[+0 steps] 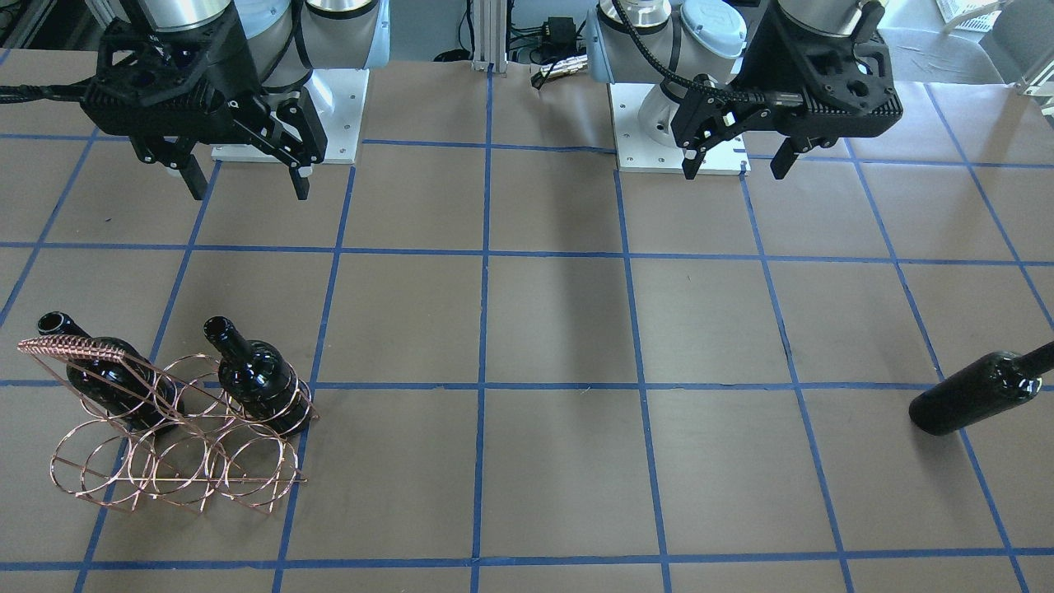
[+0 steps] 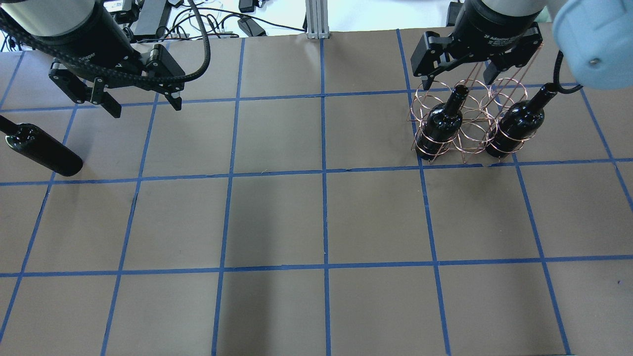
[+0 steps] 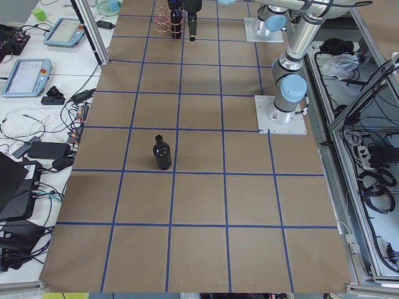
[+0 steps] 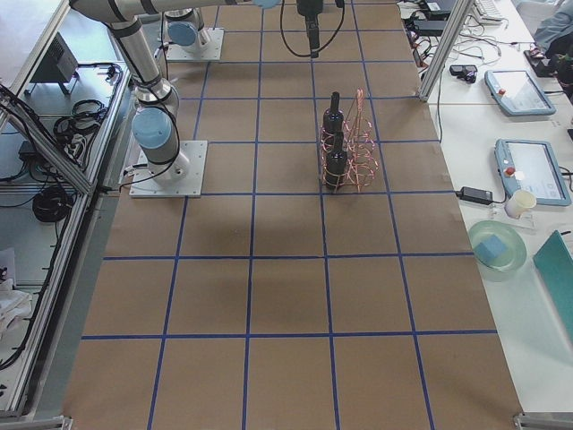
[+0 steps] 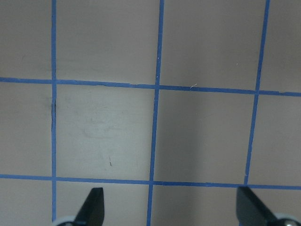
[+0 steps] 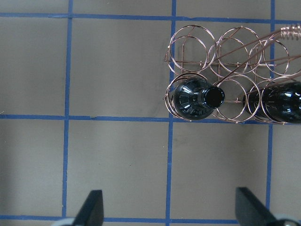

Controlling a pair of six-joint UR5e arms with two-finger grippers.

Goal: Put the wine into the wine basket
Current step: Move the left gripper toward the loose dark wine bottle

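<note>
The copper wire wine basket stands on the table on my right side. Two dark bottles stand upright in its rings. A third wine bottle, also in the overhead view, stands upright alone on my left side. My right gripper is open and empty, high above the basket. Its wrist view looks down on one bottle mouth. My left gripper is open and empty, raised, nearer the table's middle than the lone bottle. Its wrist view shows only table.
The table is brown paper with a grid of blue tape lines. The two arm bases are bolted at the robot's side. Benches with tablets, cables and a bowl lie beyond the table's far edge.
</note>
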